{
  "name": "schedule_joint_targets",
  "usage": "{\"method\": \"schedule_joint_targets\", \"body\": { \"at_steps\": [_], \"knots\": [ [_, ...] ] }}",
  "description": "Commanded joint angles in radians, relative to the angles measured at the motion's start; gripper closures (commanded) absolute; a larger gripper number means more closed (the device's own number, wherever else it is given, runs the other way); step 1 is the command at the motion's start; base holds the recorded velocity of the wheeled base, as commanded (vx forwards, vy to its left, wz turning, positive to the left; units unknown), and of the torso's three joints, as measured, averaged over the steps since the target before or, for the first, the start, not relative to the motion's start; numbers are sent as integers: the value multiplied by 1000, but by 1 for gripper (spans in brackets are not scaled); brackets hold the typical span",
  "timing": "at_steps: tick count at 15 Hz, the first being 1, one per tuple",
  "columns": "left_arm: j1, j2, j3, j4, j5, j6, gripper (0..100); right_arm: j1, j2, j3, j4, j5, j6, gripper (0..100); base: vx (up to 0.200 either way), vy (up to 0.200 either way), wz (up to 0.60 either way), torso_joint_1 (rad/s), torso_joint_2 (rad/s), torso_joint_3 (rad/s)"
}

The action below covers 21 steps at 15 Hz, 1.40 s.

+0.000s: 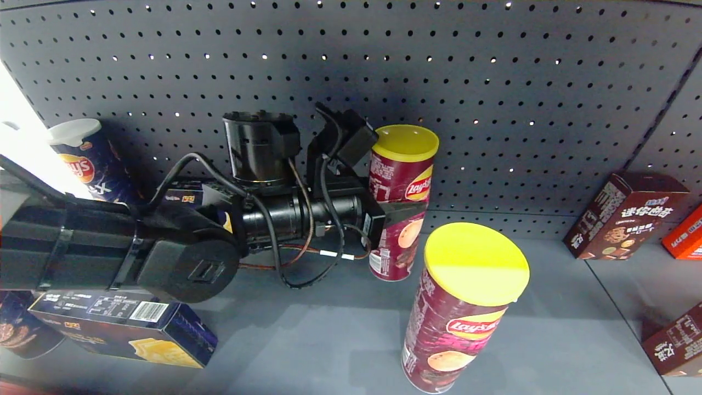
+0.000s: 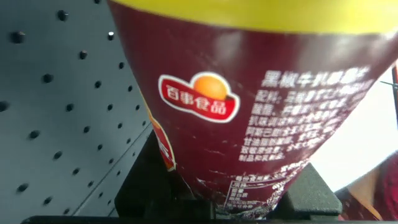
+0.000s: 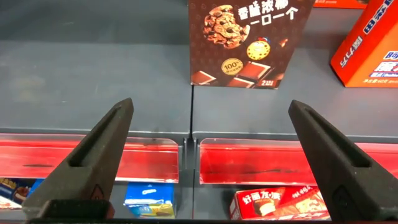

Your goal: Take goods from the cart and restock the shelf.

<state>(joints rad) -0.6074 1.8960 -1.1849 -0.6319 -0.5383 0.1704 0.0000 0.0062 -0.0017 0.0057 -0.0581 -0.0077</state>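
A maroon chip can with a yellow lid (image 1: 403,181) stands upright near the pegboard at the back of the grey shelf (image 1: 329,329). My left gripper (image 1: 400,211) is shut on its middle from the left. In the left wrist view the can (image 2: 261,106) sits between the dark fingers (image 2: 149,186). Whether its base touches the shelf board I cannot tell. A second, matching can (image 1: 466,307) stands free, in front and to the right. My right gripper (image 3: 211,162) is open with nothing in it, facing a brown cookie box (image 3: 249,43) on a shelf.
A blue chip can (image 1: 90,159) and a blue box (image 1: 126,329) are on the shelf's left. Brown boxes (image 1: 625,216) and an orange box (image 1: 685,233) are on the right. Red price rails (image 3: 249,162) edge the shelf before my right gripper, with packs (image 3: 273,205) below.
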Motion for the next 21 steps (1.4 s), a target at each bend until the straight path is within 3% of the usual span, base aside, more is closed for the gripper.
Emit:
{"method": "schedule_joint_targets", "body": {
  "at_steps": [1, 9, 17, 18, 21],
  "knots": [
    [-3, 45, -30, -14, 0, 0, 100, 0, 1, 0, 0, 0, 0, 0, 0, 0, 0, 0, 0, 0],
    [-15, 129, -94, -29, -2, 3, 100, 0, 1, 0, 0, 0, 0, 0, 0, 0, 0, 0, 0, 0],
    [-14, 146, -75, -57, 0, 9, 100, 0, 1, 0, 0, 0, 0, 0, 0, 0, 0, 0, 0, 0],
    [-14, 144, -73, -68, 0, 11, 0, 0, 1, 0, 0, 0, 0, 0, 0, 0, 0, 0, 0, 0],
    [-14, 120, -30, -84, 4, 14, 0, 0, 1, 0, 0, 0, -2, 0, 0, 0, 0, 0, 0, 0]
  ]
}}
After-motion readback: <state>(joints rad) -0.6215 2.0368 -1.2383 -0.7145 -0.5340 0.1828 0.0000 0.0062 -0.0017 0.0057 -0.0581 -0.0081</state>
